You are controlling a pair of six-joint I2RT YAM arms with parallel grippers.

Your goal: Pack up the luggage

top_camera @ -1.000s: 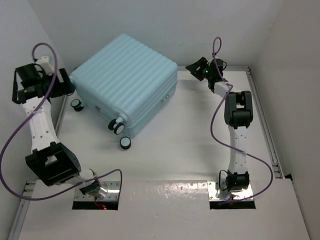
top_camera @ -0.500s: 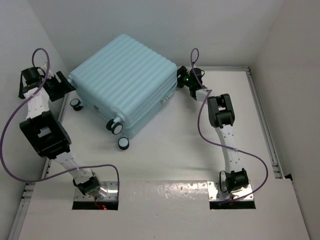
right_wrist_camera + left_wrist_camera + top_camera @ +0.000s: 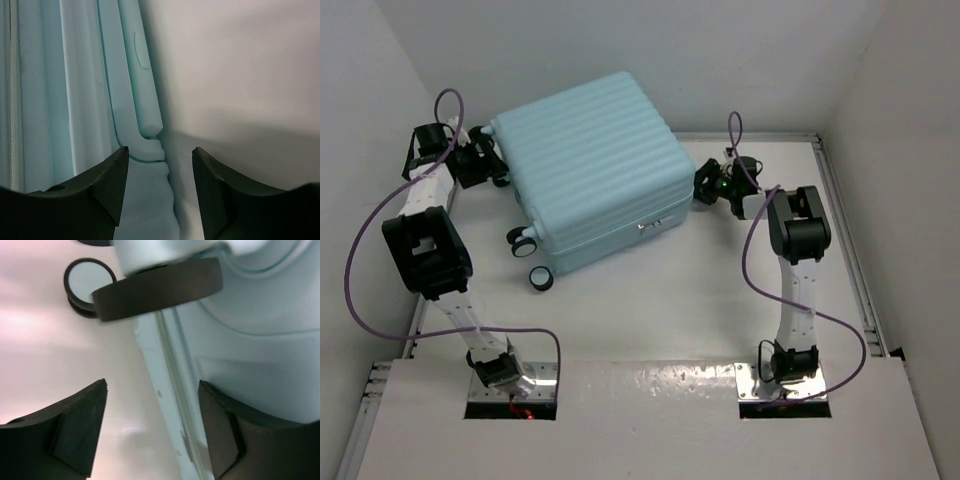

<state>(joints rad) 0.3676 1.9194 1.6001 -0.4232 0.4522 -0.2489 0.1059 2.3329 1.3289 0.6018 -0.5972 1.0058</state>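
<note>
Closed suitcase [image 3: 590, 150] lies between my grippers: left gripper [image 3: 483, 166] at its wheeled end, right gripper [image 3: 704, 188] just beside the opposite side. Both spread apart, gripping nothing.

White arms [image 3: 792, 290], black joints [image 3: 425, 255], purple cables [image 3: 349, 275], dark jaws

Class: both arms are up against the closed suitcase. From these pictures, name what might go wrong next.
1. The left gripper is open right beside a wheel; closing or pushing there might snag it.
2. The right gripper is open over the moulded edge of the suitcase; a pinch on that smooth rim may slip.
3. Pushed from one side only, the suitcase could swivel on the table.
</note>
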